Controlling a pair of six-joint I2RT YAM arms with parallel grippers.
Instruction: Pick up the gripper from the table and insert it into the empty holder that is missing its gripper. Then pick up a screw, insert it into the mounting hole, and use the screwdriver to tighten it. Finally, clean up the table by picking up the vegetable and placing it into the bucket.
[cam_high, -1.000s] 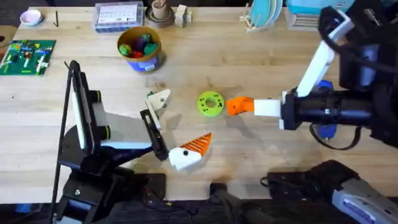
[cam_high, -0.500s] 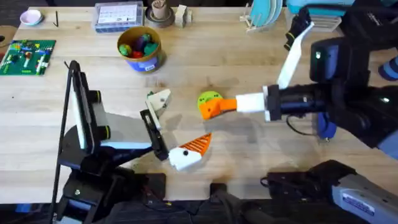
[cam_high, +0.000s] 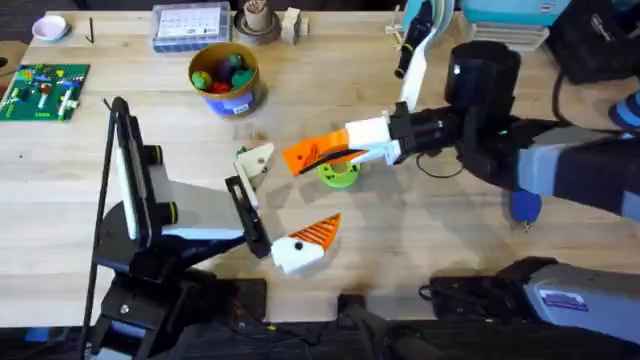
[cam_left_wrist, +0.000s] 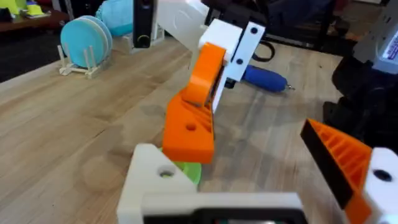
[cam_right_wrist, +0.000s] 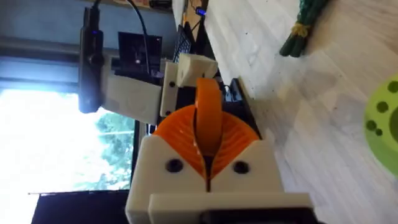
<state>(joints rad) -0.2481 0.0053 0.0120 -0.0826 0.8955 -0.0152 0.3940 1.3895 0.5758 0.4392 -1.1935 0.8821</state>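
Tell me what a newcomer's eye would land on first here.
First, the right gripper, stretched across the table's middle and shut on the gripper, the small orange wedge, just beside the plain white holder on the left gripper. Under it lies the bright green disc. At the back stands the bucket, full of colourful toys; the blue screwdriver lies in front of the right arm.

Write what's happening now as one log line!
right hand: shut on small orange ribbed plastic wedge | position: above green holed disc | left hand: open, all-white holder finger empty
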